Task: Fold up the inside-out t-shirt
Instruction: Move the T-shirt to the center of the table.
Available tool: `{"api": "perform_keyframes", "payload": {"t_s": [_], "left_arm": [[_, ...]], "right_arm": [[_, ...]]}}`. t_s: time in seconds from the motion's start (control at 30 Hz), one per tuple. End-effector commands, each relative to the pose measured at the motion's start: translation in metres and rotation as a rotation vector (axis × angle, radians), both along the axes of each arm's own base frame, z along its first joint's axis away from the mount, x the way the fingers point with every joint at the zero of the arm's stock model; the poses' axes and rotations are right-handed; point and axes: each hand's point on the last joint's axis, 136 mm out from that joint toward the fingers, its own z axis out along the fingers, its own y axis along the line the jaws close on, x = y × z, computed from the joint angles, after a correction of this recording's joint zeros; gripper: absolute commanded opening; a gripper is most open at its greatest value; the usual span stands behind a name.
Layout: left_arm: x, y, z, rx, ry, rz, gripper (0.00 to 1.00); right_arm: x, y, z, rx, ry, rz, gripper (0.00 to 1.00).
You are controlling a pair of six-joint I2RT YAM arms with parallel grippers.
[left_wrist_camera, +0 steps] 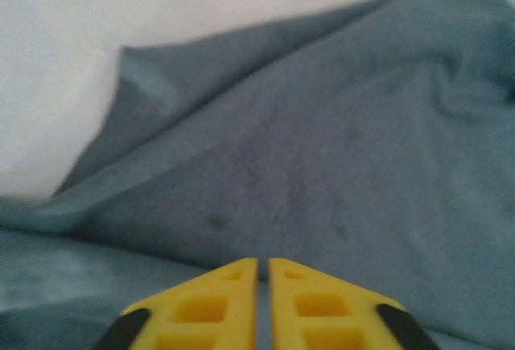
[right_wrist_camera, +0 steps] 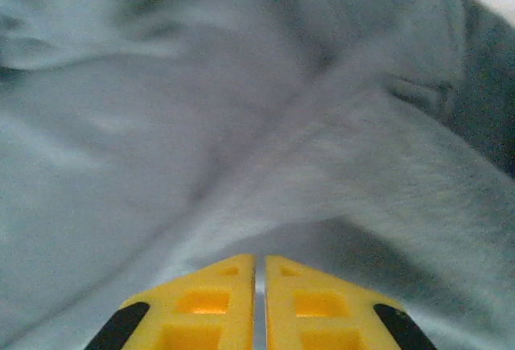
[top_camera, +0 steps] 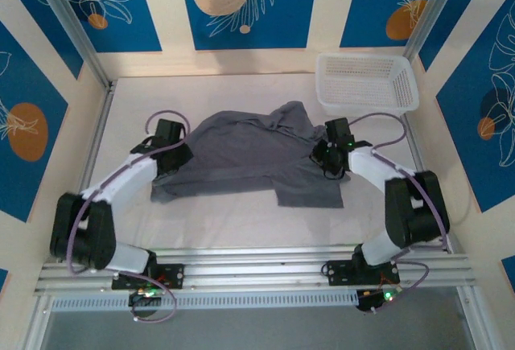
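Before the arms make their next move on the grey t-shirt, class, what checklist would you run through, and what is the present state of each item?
1. Is the left pincer shut: ok, its fingers almost meet.
2. Is the right pincer shut: ok, the same narrow gap.
3. Is either one gripping the t-shirt: cannot tell.
4. Is the t-shirt flat on the table: not ok, it is rumpled and bunched.
5. Is the white basket apart from the t-shirt: ok, it sits in the far right corner.

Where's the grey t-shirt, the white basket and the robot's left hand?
grey t-shirt (top_camera: 241,153): top view, middle of the cloth.
white basket (top_camera: 362,57): top view, far rim.
left hand (left_wrist_camera: 263,263): left wrist view, between its yellow fingertips.
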Motion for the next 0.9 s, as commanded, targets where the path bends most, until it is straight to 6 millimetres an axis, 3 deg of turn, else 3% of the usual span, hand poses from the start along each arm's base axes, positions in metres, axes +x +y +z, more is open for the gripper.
{"api": "perform_keyframes", "payload": {"t_s": [0.0, 0.1, 0.17, 0.23, 0.47, 0.6, 0.7, 0.77, 0.87], "left_arm": [[-0.011, 0.003, -0.043, 0.023, 0.121, 0.006, 0.05], [-0.030, 0.012, -0.084, -0.008, 0.232, 0.055, 0.00], [-0.045, 0.014, -0.104, -0.124, 0.261, 0.103, 0.00], [-0.058, 0.021, -0.103, -0.169, 0.235, 0.158, 0.00], [-0.126, 0.068, -0.071, -0.027, 0.209, 0.254, 0.00], [-0.155, 0.078, -0.068, -0.002, 0.207, 0.268, 0.00], [-0.151, 0.075, -0.062, -0.018, 0.142, 0.220, 0.00], [-0.133, 0.065, -0.045, -0.057, 0.070, 0.168, 0.04], [-0.096, 0.044, -0.017, -0.101, -0.021, 0.067, 0.03]], "right_arm": [[-0.020, -0.003, -0.026, 0.012, 0.098, -0.023, 0.09], [-0.039, -0.006, -0.031, 0.005, 0.128, -0.041, 0.09], [-0.059, -0.016, -0.033, -0.002, 0.164, -0.102, 0.12], [-0.075, -0.021, -0.033, 0.007, 0.167, -0.123, 0.14], [-0.148, -0.019, -0.035, -0.041, 0.225, -0.075, 0.12], [-0.190, -0.020, -0.033, -0.054, 0.269, -0.063, 0.07], [-0.184, -0.007, -0.005, 0.018, 0.149, 0.011, 0.03], [-0.152, 0.010, 0.036, 0.044, -0.032, 0.120, 0.03], [-0.102, 0.022, 0.062, -0.039, -0.127, 0.189, 0.01]]}}
